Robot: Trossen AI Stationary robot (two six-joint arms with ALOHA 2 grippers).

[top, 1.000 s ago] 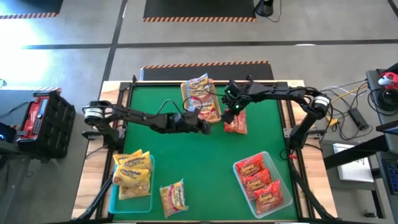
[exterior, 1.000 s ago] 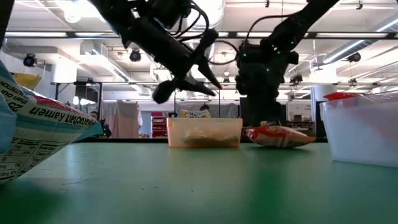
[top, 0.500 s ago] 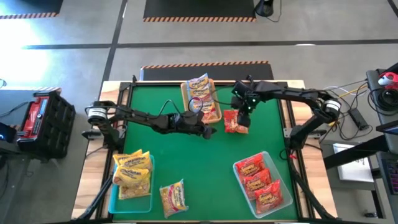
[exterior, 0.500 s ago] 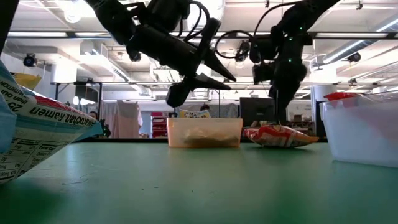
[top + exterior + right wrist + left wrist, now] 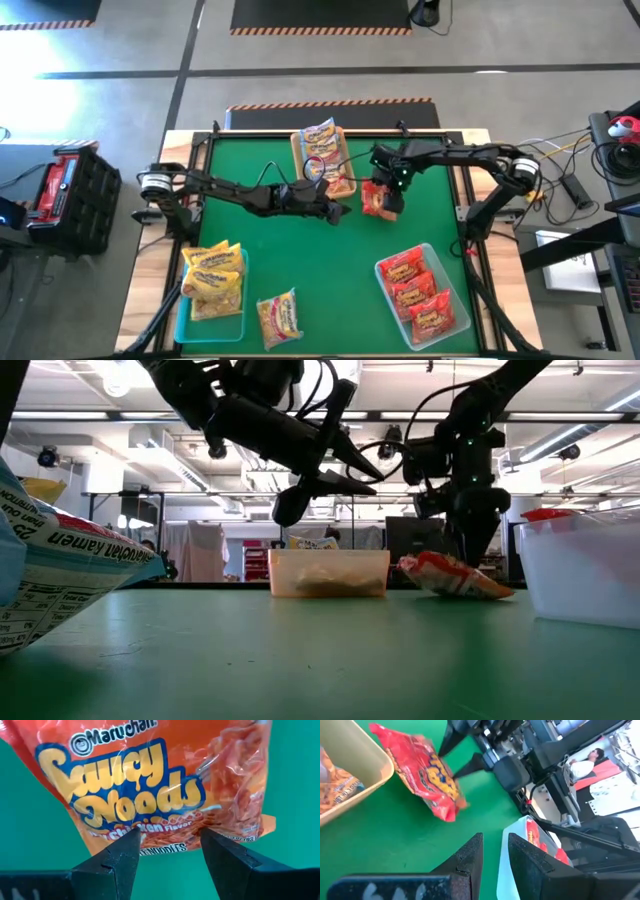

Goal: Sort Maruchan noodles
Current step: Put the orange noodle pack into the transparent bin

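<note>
1. The red packet has changed attitude in the last second: it lay flat on the green mat, and now its near end is tipped up, seen clearly in the low view.
2. The right gripper has come down from above the packet onto its edge; its fingers now straddle that edge, a finger on either side of the printed face.
3. Hold judged as pinching or about to pinch: the jaws stand fairly wide around the crinkly bag, and the packet's tilt suggests they already bear on it. Not lifted clear; part of it sits on the mat.
4. Meaning for the task: the pick of this red packet is under way; it likely belongs with the other red packets in the clear tray at the near right.
5. Right arm pose: reaches in from the right edge, wrist bent down over the packet, just beside the tan tray.
6. The left gripper hovers mid-table, pointed toward the same packet, fingers narrowly parted, holding nothing.
7. Yellow packets sit in the near-left tray; one packet lies loose beside it.
</note>
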